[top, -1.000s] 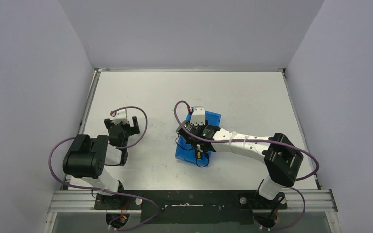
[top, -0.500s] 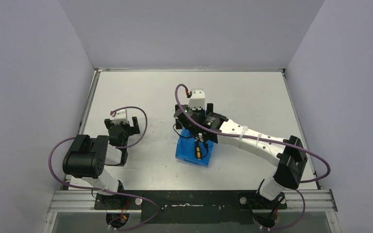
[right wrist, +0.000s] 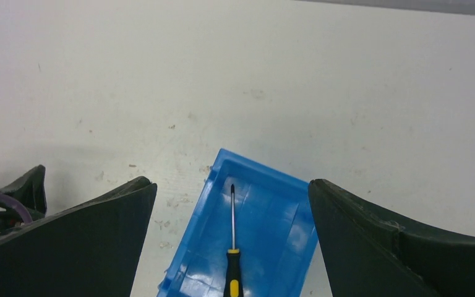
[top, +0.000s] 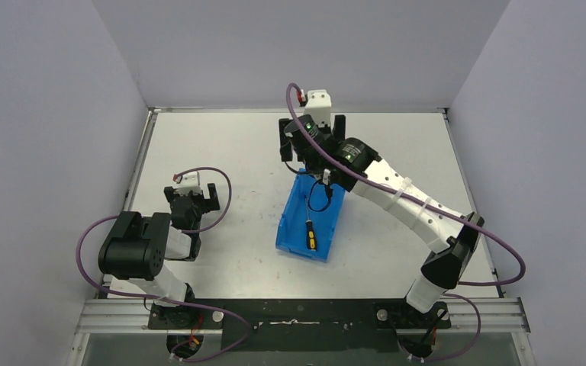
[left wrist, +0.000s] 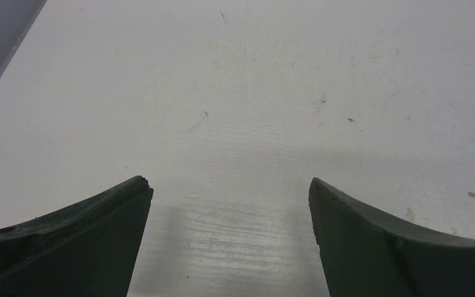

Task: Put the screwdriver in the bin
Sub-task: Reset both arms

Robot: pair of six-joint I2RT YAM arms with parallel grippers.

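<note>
The blue bin [top: 296, 223] sits mid-table, and the screwdriver [top: 310, 235] lies flat inside it near its front end, yellow-and-black handle toward the arms. In the right wrist view the screwdriver [right wrist: 232, 247] rests on the floor of the bin [right wrist: 272, 216], with its shaft pointing at the far wall. My right gripper [top: 312, 134] is open, raised above and beyond the bin's far end, and holds nothing. From its own camera the right gripper [right wrist: 230, 183] looks down on the bin, well clear of it. My left gripper [top: 191, 195] stays open over bare table.
The left gripper [left wrist: 229, 185] hovers low over the scuffed white tabletop [left wrist: 253, 93], well left of the bin. White walls [top: 297, 53] enclose the table on three sides. A dark part of the left arm [right wrist: 25, 189] shows at the right wrist view's left edge.
The right gripper opened and let go of the screwdriver, which now lies in the bin. The right arm then rose and swung toward the back wall. The left arm stayed still.
</note>
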